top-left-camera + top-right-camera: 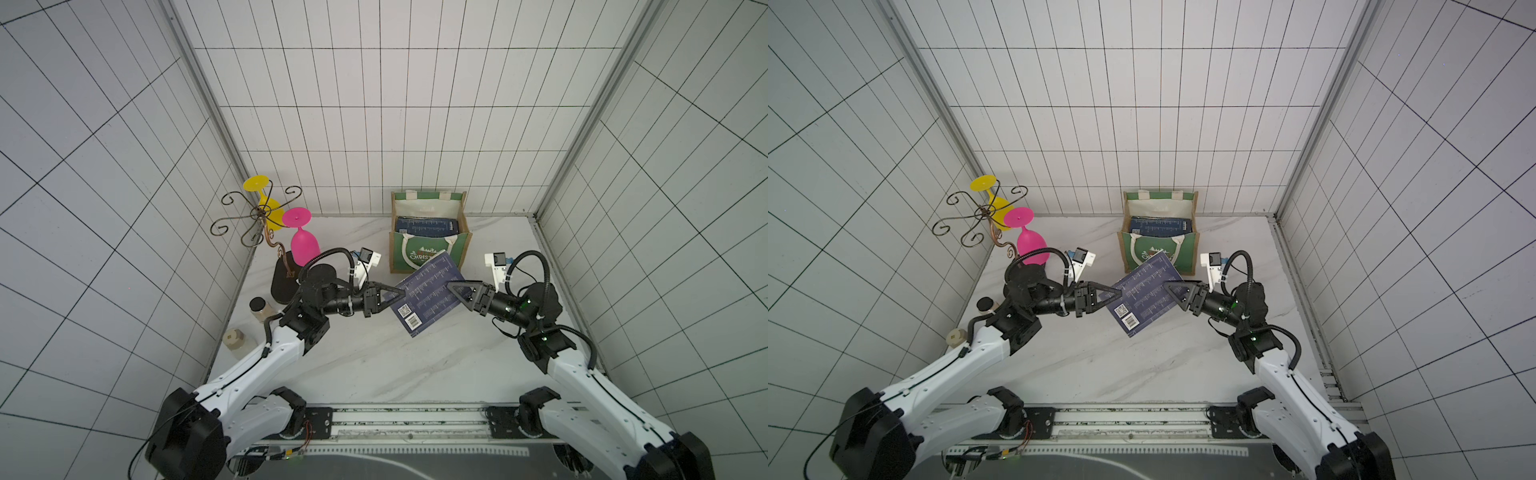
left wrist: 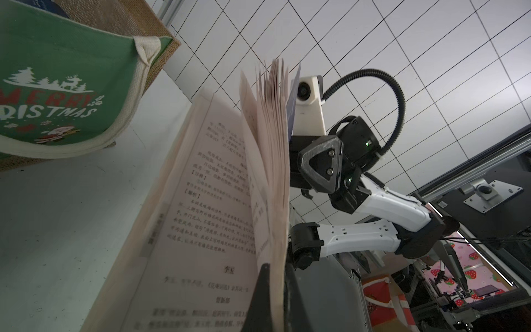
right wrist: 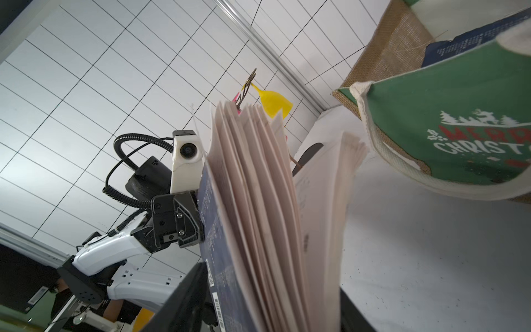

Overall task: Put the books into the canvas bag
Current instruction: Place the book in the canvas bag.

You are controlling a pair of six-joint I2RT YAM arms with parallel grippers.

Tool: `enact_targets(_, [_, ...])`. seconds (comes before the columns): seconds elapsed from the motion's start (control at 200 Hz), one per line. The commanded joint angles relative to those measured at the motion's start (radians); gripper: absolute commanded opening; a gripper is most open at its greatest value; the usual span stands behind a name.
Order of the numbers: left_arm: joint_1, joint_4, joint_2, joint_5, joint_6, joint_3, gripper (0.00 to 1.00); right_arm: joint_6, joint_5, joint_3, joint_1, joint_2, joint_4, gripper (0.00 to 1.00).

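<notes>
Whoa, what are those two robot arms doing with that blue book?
They are packing books into the canvas bag. One packed book already sits inside it. A second navy book is held up just in front of the bag, with its pages fanning loose. The left pincer is shut on one edge. The right pincer has its jaws apart around the opposite edge, so the left arm seems to be doing the holding.

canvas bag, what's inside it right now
At least one navy book stands inside the bag, with white lining showing behind it. Anything beneath or behind that cover is hidden, so the count is unclear.
</notes>
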Motion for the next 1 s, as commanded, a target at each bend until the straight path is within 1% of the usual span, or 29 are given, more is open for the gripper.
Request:
enact_targets(0.0, [0.011,-0.124,-0.023,0.061,0.11,0.023,0.0,-0.058,-0.269,0.137,-0.015,0.021,-0.062,0.57])
enact_targets(0.035, [0.013,-0.129,-0.024,0.059,0.115,0.023,0.0,-0.075,-0.293,0.147,-0.016,0.031,-0.081,0.54])
enact_targets(0.095, [0.014,-0.132,-0.022,0.061,0.117,0.025,0.0,-0.093,-0.319,0.166,-0.015,0.049,-0.124,0.44])
enact_targets(0.215, [0.015,-0.137,-0.016,0.062,0.121,0.029,0.0,-0.152,-0.311,0.194,-0.015,0.063,-0.218,0.11])
enact_targets(0.245, [0.017,-0.141,-0.015,0.061,0.121,0.032,0.11,-0.161,-0.304,0.204,-0.017,0.067,-0.235,0.04])
enact_targets(0.265, [0.018,-0.145,-0.014,0.061,0.121,0.035,0.22,-0.166,-0.297,0.212,-0.018,0.067,-0.245,0.0])
enact_targets(0.305, [0.023,-0.161,-0.016,0.058,0.129,0.041,0.45,-0.173,-0.282,0.231,-0.021,0.072,-0.258,0.0])
enact_targets(0.33, [0.026,-0.18,-0.018,0.051,0.136,0.045,0.55,-0.177,-0.269,0.247,-0.029,0.076,-0.27,0.0])
enact_targets(0.405, [0.051,-0.255,-0.041,0.012,0.175,0.054,0.7,-0.17,-0.234,0.301,-0.068,0.094,-0.283,0.0])
enact_targets(0.445, [0.072,-0.295,-0.06,-0.01,0.197,0.054,0.73,-0.164,-0.22,0.333,-0.092,0.11,-0.283,0.0])
enact_targets(0.465, [0.084,-0.315,-0.071,-0.02,0.21,0.052,0.77,-0.16,-0.214,0.355,-0.106,0.121,-0.283,0.0])
enact_targets(0.6, [0.165,-0.404,-0.151,-0.092,0.26,0.012,0.79,-0.128,-0.138,0.526,-0.193,0.233,-0.275,0.0])
enact_targets(0.64, [0.181,-0.437,-0.177,-0.104,0.281,0.005,0.83,-0.121,-0.101,0.584,-0.208,0.268,-0.277,0.0])
enact_targets(0.78, [0.185,-0.575,-0.219,-0.156,0.377,0.011,0.83,-0.114,0.018,0.773,-0.24,0.431,-0.272,0.0])
enact_targets(0.92, [0.182,-0.58,-0.257,-0.178,0.382,0.001,0.85,-0.102,0.096,0.95,-0.258,0.624,-0.308,0.0])
enact_targets(0.94, [0.182,-0.581,-0.261,-0.184,0.382,0.001,0.92,-0.106,0.111,0.973,-0.258,0.647,-0.322,0.0])
enact_targets(0.995, [0.182,-0.582,-0.269,-0.195,0.388,-0.002,0.93,-0.129,0.149,1.031,-0.257,0.709,-0.358,0.0])
